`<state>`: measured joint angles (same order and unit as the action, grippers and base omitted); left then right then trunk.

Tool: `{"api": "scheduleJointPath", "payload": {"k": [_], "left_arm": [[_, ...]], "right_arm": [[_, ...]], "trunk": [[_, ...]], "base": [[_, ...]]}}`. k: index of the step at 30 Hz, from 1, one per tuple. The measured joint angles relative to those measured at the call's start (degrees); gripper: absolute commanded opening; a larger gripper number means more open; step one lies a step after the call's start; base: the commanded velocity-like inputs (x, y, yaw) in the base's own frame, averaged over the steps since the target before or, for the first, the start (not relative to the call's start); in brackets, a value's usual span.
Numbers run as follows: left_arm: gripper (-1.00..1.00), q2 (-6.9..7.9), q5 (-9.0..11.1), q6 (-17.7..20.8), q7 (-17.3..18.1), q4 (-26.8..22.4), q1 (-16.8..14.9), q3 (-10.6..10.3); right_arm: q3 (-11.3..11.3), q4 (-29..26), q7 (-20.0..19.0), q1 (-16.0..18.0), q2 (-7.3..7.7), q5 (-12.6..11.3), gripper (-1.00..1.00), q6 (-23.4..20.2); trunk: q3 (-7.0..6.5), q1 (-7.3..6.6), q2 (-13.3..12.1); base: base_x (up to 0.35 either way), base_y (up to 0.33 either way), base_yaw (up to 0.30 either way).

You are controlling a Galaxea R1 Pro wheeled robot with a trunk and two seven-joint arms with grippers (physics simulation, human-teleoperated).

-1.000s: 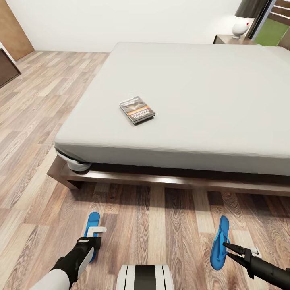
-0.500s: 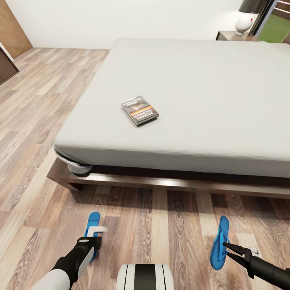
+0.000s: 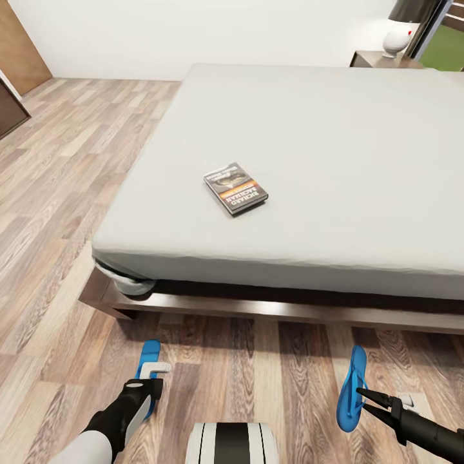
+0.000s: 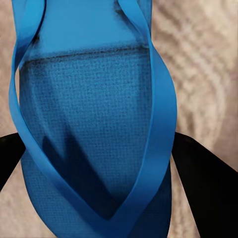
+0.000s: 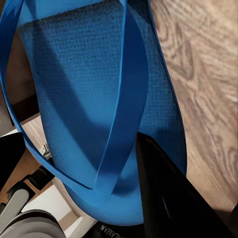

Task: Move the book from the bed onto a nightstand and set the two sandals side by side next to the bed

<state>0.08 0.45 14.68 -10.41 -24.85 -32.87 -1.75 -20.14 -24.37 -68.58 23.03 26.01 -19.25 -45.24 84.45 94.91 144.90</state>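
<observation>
sandals, one clamped in my left gripper (image 3: 149,381) and one in my right gripper (image 3: 366,397), have neared the bed (image 3: 309,161) as i roll forward.

The bed (image 3: 335,148) runs off the head view's right edge, and its headboard cannot be seen. The left sandal (image 3: 147,367) is partly covered by the left gripper (image 3: 153,374). The book (image 3: 236,188) cover's large lettering reads RICHARD BACHMAN.
</observation>
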Motion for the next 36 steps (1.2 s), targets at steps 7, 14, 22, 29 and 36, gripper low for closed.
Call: {"api": "scheduleJointPath", "payload": {"k": [7,14,22,29,36], "left_arm": [[-1.0,0.0,0.0,0.0,0.0,0.0,0.0,0.0],[-1.0,0.0,0.1,0.0,0.0,0.0,0.0,0.0],[-1.0,0.0,0.0,0.0,0.0,0.0,0.0,0.0],[-1.0,0.0,0.0,-0.2,0.0,0.0,0.0,0.0],[-1.0,0.07,0.0,-0.6,0.2,0.0,0.0,0.0]], "right_arm": [[0.0,0.0,0.0,0.0,0.0,0.1,-1.0,0.0],[0.0,0.0,0.0,0.0,0.0,0.1,-1.0,0.0],[0.0,0.0,0.0,0.0,0.0,0.0,-1.0,0.0],[0.0,0.0,0.0,0.0,0.0,0.0,-1.0,0.0],[0.0,0.0,0.0,0.0,0.0,0.0,-1.0,0.0]], "trunk": [[0.66,0.08,0.0],[2.21,0.26,0.1],[2.88,0.33,0.2],[2.88,0.33,0.2],[2.88,0.33,0.2]], "base": [[0.0,0.0,0.0],[0.0,0.0,0.0],[0.0,0.0,0.0],[0.0,0.0,0.0],[0.0,0.0,0.0]]}}
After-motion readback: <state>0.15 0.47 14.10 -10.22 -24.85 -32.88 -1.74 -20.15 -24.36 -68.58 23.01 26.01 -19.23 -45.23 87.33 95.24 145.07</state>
